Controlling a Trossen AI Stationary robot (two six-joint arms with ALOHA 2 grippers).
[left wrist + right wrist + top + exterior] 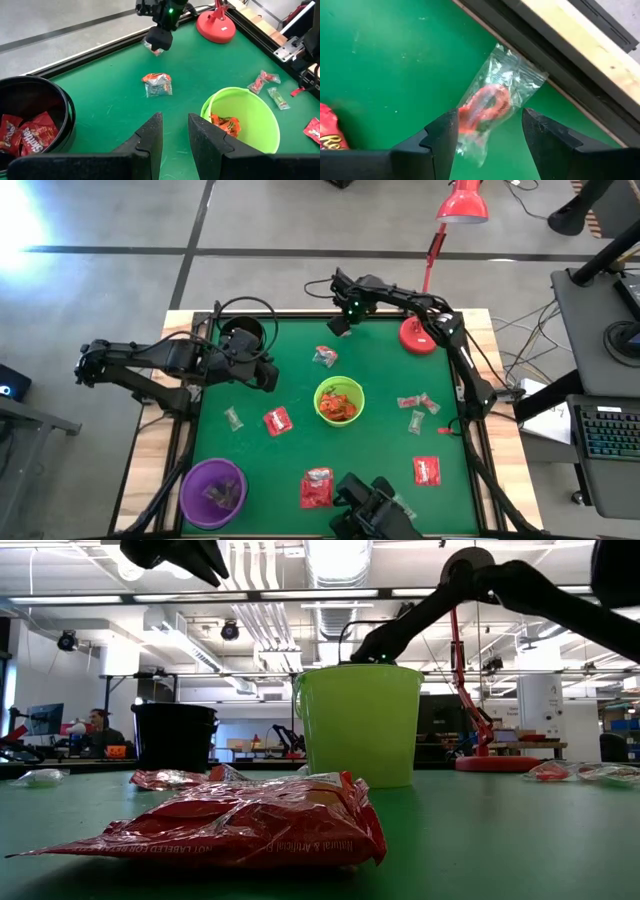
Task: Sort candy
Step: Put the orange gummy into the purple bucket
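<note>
My right gripper [490, 125] hangs open at the table's far edge, fingers pointing down. They stand on either side of a clear packet holding a red candy [487, 105], which lies flat on the green mat; I see no touch. The left wrist view shows that gripper [160, 37] right above the packet. My left gripper [175, 135] is open with nothing between its fingers, raised beside the black bowl [245, 340], which holds red packets [27, 135]. More candy lies loose: a wrapped piece [325, 357], red packets [277, 420] [317, 487] [427, 470], and pale wrappers [233, 418] [416, 420].
A lime-green bowl [339, 401] with orange-red candy stands mid-table, and a purple bowl [212, 492] at the near left corner. A red lamp's base [417, 335] sits at the far right. The table's raised black rail [555, 65] runs just behind the right gripper.
</note>
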